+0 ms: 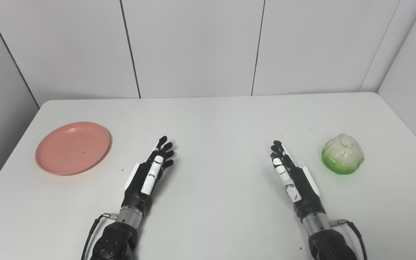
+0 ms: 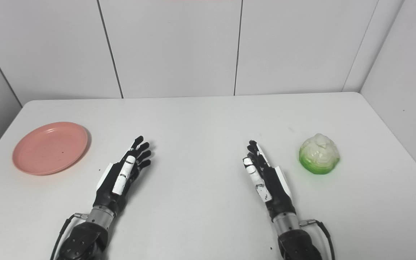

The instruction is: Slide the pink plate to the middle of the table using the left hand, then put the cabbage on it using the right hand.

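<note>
At the far left of the white table [image 1: 215, 119] we see the pink plate [image 1: 72, 147], lying flat near the left edge and fully in view. It is round and shallow with a raised rim, so it has no long axis to speak of, and it shows a few tiny dark specks we cannot make out.

To its right, well apart from it, our left hand [image 1: 153, 169] is held out over the table with its fingers [image 1: 165, 148] stretched forward and slightly spread, pointing away from us and a little rightward. It has hold of nothing. Whether it touches the table we cannot tell. Its forearm is cut off by the bottom edge.

Further right, across the bare middle of the table, our right hand [image 1: 290, 173] mirrors it: fingers extended and apart, pointing away and slightly leftward, holding nothing, forearm likewise cropped.

Near it, toward the right edge, sits the cabbage [image 1: 342, 154], apart from the hand. It is a rounded lump, pale white on top and bright green around the base, slightly wider than tall; its underside is hidden.
</note>
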Available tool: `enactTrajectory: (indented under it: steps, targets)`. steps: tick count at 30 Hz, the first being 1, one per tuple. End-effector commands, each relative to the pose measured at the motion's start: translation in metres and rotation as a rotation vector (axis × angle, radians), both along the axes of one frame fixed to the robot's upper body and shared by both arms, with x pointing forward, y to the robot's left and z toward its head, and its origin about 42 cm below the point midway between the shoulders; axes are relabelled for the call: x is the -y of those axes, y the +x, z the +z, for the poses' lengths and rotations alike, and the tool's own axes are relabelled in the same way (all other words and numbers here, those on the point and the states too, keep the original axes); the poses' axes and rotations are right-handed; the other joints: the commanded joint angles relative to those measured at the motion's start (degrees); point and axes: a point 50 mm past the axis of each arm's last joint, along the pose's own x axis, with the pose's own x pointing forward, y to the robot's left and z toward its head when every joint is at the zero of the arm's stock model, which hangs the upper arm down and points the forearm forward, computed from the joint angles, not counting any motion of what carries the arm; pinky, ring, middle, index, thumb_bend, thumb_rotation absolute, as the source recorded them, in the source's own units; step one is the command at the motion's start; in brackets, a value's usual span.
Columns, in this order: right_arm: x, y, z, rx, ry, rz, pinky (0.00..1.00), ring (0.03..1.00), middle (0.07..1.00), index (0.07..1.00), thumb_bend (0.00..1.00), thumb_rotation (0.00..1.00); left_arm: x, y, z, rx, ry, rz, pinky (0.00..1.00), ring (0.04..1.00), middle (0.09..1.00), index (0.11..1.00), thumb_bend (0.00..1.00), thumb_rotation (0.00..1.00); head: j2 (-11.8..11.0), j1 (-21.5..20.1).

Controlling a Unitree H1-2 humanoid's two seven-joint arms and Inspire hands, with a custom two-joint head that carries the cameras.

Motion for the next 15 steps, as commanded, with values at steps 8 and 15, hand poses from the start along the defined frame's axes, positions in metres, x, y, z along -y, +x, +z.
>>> enactTrajectory:
  steps: [8,15]
  targets:
    - [0.0002,-0.0066,-0.0078,-0.020,0.004,-0.009,0.95,0.933,0.946,0.959,0.36,1.00,-0.0098,-0.0183,-0.0320,-0.112,0.014,0.009,0.91,0.935,0.956,0.956,0.45,0.98,-0.01,0.07]
    - [0.0000,-0.0065,-0.0085,-0.021,0.012,-0.010,0.95,0.936,0.947,0.959,0.37,1.00,-0.0096,-0.0179,-0.0317,-0.118,0.014,0.011,0.91,0.937,0.958,0.959,0.45,0.98,-0.04,-0.02]
